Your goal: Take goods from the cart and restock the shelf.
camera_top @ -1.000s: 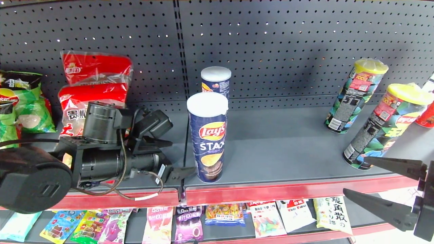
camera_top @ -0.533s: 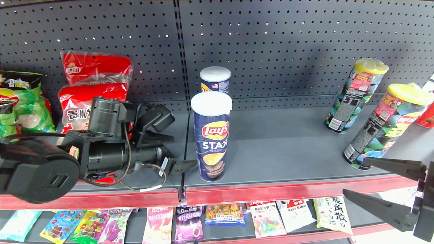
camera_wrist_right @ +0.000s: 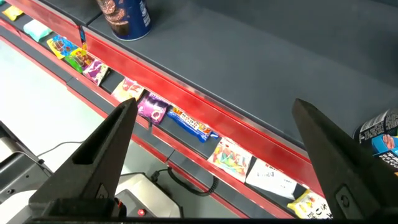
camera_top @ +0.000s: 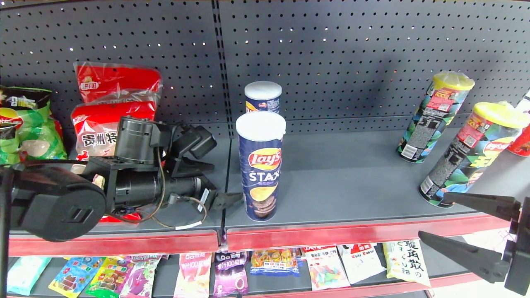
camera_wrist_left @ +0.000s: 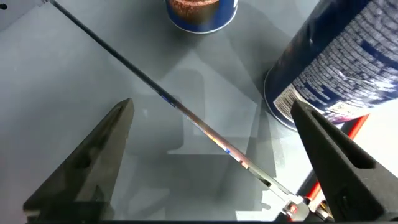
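Note:
A blue chips can [camera_top: 261, 165] with a white lid stands upright near the front of the grey shelf [camera_top: 339, 182]. A second blue can [camera_top: 263, 97] stands behind it. My left gripper [camera_top: 223, 182] lies low over the shelf just left of the front can, open, with nothing between its fingers. One fingertip [camera_top: 236, 198] is at the can's lower left side. In the left wrist view the front can [camera_wrist_left: 342, 62] stands beside one finger of the left gripper [camera_wrist_left: 211, 106]. My right gripper [camera_top: 432, 215] hangs open in front of the shelf edge at the right, holding nothing.
Red and green snack bags [camera_top: 107, 107] lean on the pegboard behind my left arm. Two colourful cans with yellow lids [camera_top: 472, 153] lean at the shelf's right end. Small packets [camera_top: 273, 263] lie on the lower shelf. Bare shelf lies between the blue and colourful cans.
My left arm has slid to the right along the shelf. The front blue can has shifted a little to the right with it. The right gripper has stayed put.

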Controlling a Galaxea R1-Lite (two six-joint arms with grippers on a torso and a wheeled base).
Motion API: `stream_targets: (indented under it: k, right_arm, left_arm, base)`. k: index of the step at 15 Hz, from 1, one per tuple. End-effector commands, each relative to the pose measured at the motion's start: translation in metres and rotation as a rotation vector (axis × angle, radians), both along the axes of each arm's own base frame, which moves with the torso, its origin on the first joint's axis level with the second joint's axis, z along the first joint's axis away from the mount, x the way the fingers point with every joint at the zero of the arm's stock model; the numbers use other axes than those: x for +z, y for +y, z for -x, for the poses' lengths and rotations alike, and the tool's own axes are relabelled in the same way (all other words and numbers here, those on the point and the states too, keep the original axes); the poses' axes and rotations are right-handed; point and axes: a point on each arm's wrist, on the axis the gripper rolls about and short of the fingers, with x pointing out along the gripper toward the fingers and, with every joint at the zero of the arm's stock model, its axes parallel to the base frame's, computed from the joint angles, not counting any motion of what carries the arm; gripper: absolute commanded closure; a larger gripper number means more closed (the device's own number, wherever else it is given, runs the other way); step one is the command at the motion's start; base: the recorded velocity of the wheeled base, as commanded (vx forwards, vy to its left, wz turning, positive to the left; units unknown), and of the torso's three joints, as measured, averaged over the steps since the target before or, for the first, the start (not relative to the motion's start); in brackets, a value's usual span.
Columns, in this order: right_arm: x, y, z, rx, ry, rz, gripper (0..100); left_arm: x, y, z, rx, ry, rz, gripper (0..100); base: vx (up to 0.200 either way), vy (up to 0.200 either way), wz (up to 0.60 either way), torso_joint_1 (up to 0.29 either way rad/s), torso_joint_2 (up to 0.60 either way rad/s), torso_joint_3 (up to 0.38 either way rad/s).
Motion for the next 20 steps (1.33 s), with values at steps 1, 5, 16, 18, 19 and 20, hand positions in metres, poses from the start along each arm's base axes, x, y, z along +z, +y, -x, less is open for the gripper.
stream_targets:
  k: [1, 5, 16, 18, 19, 20]
  right_arm:
    - [0.001, 0.000, 0.000, 0.000, -0.003, 0.000, 0]
    - [0.000, 0.000, 0.001, 0.001, -0.003, 0.000, 0]
    - [-0.051, -0.036, 0.091, -0.038, -0.158, -0.107, 0]
    - [-0.062, -0.046, 0.106, -0.166, -0.247, -0.121, 0]
    - [-0.065, -0.048, 0.108, -0.228, -0.260, -0.116, 0]
    - [-0.070, -0.050, 0.110, -0.328, -0.278, -0.107, 0]
  left_arm:
    - [-0.001, 0.000, -0.001, 0.001, 0.001, -0.002, 0]
    - [0.000, 0.007, 0.004, 0.043, -0.004, -0.015, 0]
    - [0.015, 0.128, 0.235, 0.483, -0.109, 0.005, 0]
    - [0.011, 0.135, 0.257, 0.585, -0.143, 0.059, 0]
    - [0.008, 0.136, 0.263, 0.605, -0.145, 0.062, 0]
    - [0.000, 0.138, 0.271, 0.653, -0.148, 0.055, 0]
  base:
    - [0.000, 0.000, 0.00, 0.000, 0.00, 0.000]
    - [0.000, 0.000, 0.00, 0.000, 0.00, 0.000]
    - [0.000, 0.000, 0.00, 0.000, 0.00, 0.000]
    - [0.000, 0.000, 0.00, 0.000, 0.00, 0.000]
    - [0.000, 0.000, 0.00, 0.000, 0.00, 0.000]
    - [0.000, 0.000, 0.00, 0.000, 0.00, 0.000]
